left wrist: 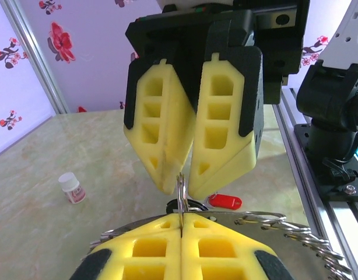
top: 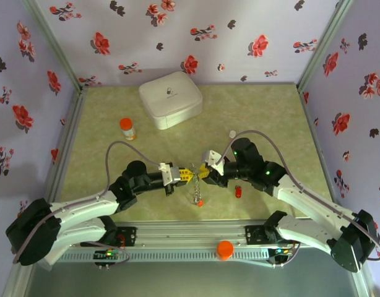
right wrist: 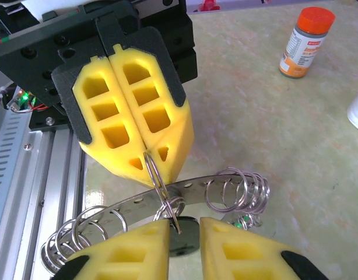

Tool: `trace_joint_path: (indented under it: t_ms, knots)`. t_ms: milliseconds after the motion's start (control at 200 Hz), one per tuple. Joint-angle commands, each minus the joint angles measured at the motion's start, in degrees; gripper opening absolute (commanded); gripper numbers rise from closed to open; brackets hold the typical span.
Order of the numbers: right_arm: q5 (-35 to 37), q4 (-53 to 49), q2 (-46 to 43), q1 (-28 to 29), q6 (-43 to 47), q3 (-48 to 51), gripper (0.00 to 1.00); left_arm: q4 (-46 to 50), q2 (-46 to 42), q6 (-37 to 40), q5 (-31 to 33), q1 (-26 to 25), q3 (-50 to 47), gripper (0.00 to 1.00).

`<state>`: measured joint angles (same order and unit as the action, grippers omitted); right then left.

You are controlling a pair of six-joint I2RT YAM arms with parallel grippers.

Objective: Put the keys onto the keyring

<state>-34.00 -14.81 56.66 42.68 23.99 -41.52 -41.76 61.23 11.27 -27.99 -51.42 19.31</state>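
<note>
Keys (top: 199, 199): hung under the keyring (right wrist: 193, 191), near the middle.
Red key (top: 238, 192): lay on the table, just right of them.
Left gripper (top: 189, 176): pressed together, pinching the keyring.
Right gripper (top: 205, 172): fingers a little apart around a thin metal ring; grip unclear.
Pill bottle (top: 127, 129): far left.

One large silver metal keyring (right wrist: 193, 188). Three tiny keys can be told apart: one red-headed key (top: 238, 192), one orange-red-headed key (top: 200, 202), one black-headed key (right wrist: 182, 236). One orange-capped pill bottle (top: 127, 128), one small white-capped bottle (left wrist: 71, 188), one white rounded square case (top: 170, 99). Two yellow-fingered grippers: left gripper (top: 189, 176), right gripper (top: 203, 174).
</note>
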Motion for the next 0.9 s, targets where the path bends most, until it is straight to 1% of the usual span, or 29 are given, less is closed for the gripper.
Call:
trace_joint_path:
  t_ms: [0, 95, 195, 300, 535, 600, 640, 700, 790, 900]
  knots:
    - [-1.7, -0.2, 0.0, -0.1, 0.2, -1.4, 0.15, -4.4, 0.1, -0.3, -1.2, -0.1, -0.2, 0.00]
    - [-1.5, -0.6, -0.1, -0.1, 0.2, -1.5, 0.07, -4.4, 0.1, -0.4, -1.2, -0.1, -0.3, 0.00]
    - [-1.1, -0.6, 0.0, -0.1, 0.2, -1.3, 0.03, -4.3, -0.1, -0.2, -1.3, -0.1, -0.3, 0.00]
    - [-0.3, -1.1, 1.0, -0.1, 0.4, -1.1, 0.02, -4.2, -0.4, -0.2, -1.8, -0.1, 0.1, 0.00]
    - [-0.7, -1.5, 3.9, 0.4, 0.3, -1.4, 0.04, -5.9, 0.2, -0.5, -3.6, -0.1, 1.0, 0.00]
    - [-1.0, -1.3, 3.8, 0.5, 0.1, -1.5, 0.06, -6.5, 0.3, -0.3, -3.7, 0.0, 1.0, 0.00]
    - [-0.8, -1.4, 3.4, 0.5, 0.2, -1.5, 0.10, -6.5, 0.3, -0.3, -3.6, -0.1, 0.9, 0.00]
    - [0.1, -1.2, 2.2, 0.4, 0.2, -1.2, 0.19, -6.5, 0.5, -0.2, -3.6, -0.1, 0.7, 0.00]
    - [0.8, -0.7, -0.4, 0.3, 0.8, -0.2, 0.28, -6.5, 0.6, -0.3, -3.3, -0.1, 0.3, 0.00]
    - [-1.1, 0.9, -2.2, 0.4, 0.6, 0.2, 0.32, -7.0, 1.1, -0.8, -3.5, -0.1, 0.1, 0.00]
